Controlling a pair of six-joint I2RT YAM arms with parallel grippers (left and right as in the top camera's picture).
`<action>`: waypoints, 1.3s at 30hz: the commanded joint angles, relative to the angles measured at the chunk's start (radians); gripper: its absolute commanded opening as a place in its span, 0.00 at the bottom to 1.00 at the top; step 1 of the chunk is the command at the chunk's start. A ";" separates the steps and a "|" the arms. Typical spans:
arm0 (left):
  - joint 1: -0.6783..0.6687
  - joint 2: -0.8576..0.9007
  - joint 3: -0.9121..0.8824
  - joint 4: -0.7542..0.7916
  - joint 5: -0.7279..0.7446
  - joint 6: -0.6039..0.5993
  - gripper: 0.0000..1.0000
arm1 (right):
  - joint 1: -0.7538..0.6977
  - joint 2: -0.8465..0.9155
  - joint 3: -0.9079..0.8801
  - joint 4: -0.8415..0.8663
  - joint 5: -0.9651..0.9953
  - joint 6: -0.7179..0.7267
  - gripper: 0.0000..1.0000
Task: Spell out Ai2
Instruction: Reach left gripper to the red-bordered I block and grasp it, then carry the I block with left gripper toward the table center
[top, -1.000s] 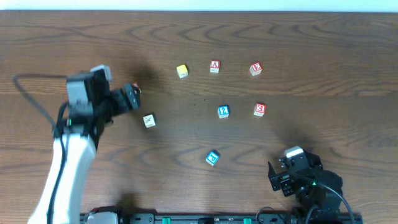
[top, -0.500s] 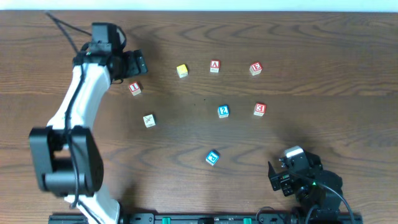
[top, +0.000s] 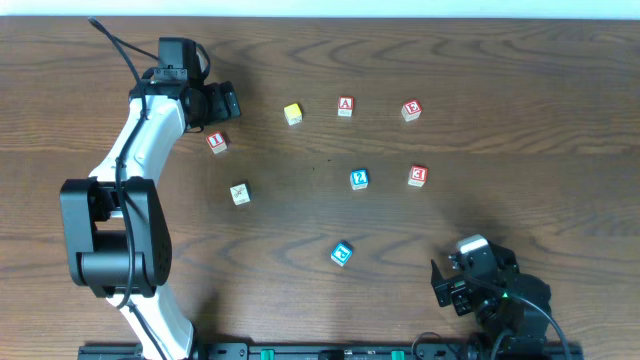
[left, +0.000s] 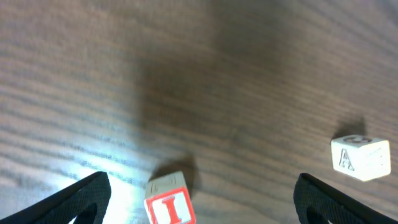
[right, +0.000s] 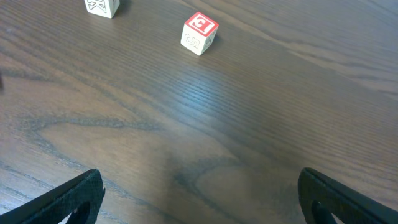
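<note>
The red "I" block (top: 216, 142) lies on the table at the far left. My left gripper (top: 218, 103) is open and empty just beyond it. In the left wrist view the "I" block (left: 170, 202) sits between the open jaws (left: 204, 182), nearer the left finger and touching neither. The red "A" block (top: 345, 106) is at the far middle. The blue "2" block (top: 359, 179) is at the centre. My right gripper (top: 447, 285) is open and empty at the near right, and its jaws (right: 199, 180) are over bare wood.
A yellow block (top: 292, 114), a red block (top: 411, 110), a red "3" block (top: 418, 176), a white block (top: 239, 193) and a blue block (top: 342, 254) are scattered on the table. The left wrist view shows a white block (left: 360, 158) to the right. The right wrist view shows a red block (right: 200, 32) ahead.
My left arm swung from the mid-left toward the far edge. The "I" block, which was at the jaws before, now lies uncovered on the table. The right arm has not moved.
</note>
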 joint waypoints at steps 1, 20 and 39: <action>0.002 0.006 0.019 -0.035 -0.028 -0.031 0.95 | -0.005 -0.005 -0.010 -0.002 -0.002 -0.013 0.99; -0.035 0.098 0.019 -0.090 -0.109 -0.358 0.97 | -0.005 -0.005 -0.010 -0.002 -0.001 -0.013 0.99; -0.035 0.144 0.019 -0.084 -0.108 -0.351 0.63 | -0.005 -0.005 -0.010 -0.002 -0.001 -0.013 0.99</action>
